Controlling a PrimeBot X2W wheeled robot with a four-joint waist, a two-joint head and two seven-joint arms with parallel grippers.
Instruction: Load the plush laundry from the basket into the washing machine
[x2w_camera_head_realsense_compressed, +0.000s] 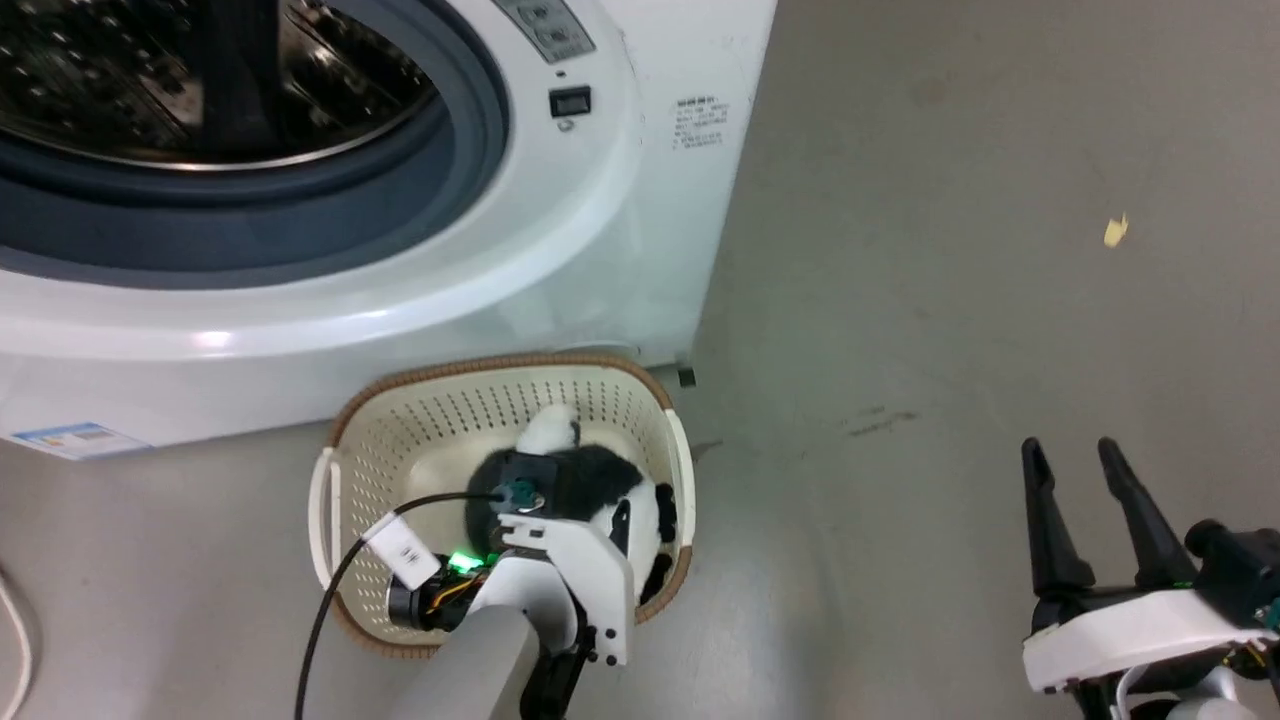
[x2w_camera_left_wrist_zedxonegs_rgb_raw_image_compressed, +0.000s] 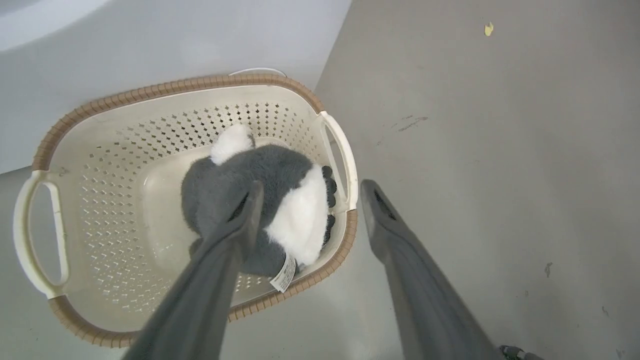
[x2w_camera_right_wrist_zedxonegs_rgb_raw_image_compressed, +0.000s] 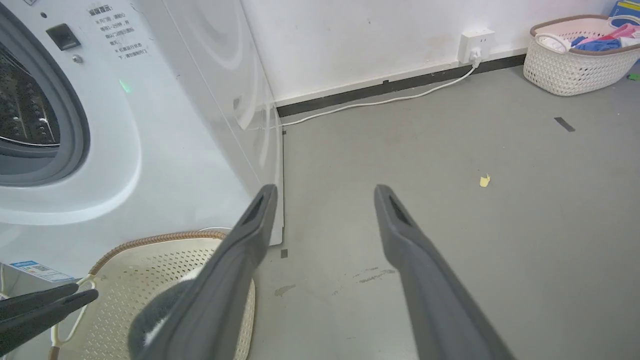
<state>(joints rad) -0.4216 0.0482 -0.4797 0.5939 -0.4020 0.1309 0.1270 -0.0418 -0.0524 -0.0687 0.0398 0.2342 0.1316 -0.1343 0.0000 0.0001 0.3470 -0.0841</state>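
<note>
The black-and-white plush laundry (x2w_camera_left_wrist_zedxonegs_rgb_raw_image_compressed: 280, 170) lies in the right half of the cream basket (x2w_camera_left_wrist_zedxonegs_rgb_raw_image_compressed: 175, 87), which stands on the floor against the washing machine (x2w_camera_head_realsense_compressed: 560, 250). The machine's porthole (x2w_camera_head_realsense_compressed: 200, 90) shows the steel drum. My left gripper (x2w_camera_left_wrist_zedxonegs_rgb_raw_image_compressed: 312, 189) hangs open above the basket: one finger lines up over the plush, the other over the basket's right rim. In the head view my left wrist (x2w_camera_head_realsense_compressed: 560, 550) covers part of the plush (x2w_camera_head_realsense_compressed: 600, 480). My right gripper (x2w_camera_head_realsense_compressed: 1085, 480) stands open and empty over bare floor to the right, also in its own view (x2w_camera_right_wrist_zedxonegs_rgb_raw_image_compressed: 325, 192).
A second basket (x2w_camera_right_wrist_zedxonegs_rgb_raw_image_compressed: 575, 60) with coloured clothes stands by the far wall. A white cable (x2w_camera_right_wrist_zedxonegs_rgb_raw_image_compressed: 380, 102) runs from a wall socket (x2w_camera_right_wrist_zedxonegs_rgb_raw_image_compressed: 475, 42) to the machine. A yellow scrap (x2w_camera_head_realsense_compressed: 1115, 232) lies on the grey floor. A black cable (x2w_camera_head_realsense_compressed: 330, 600) loops off my left arm.
</note>
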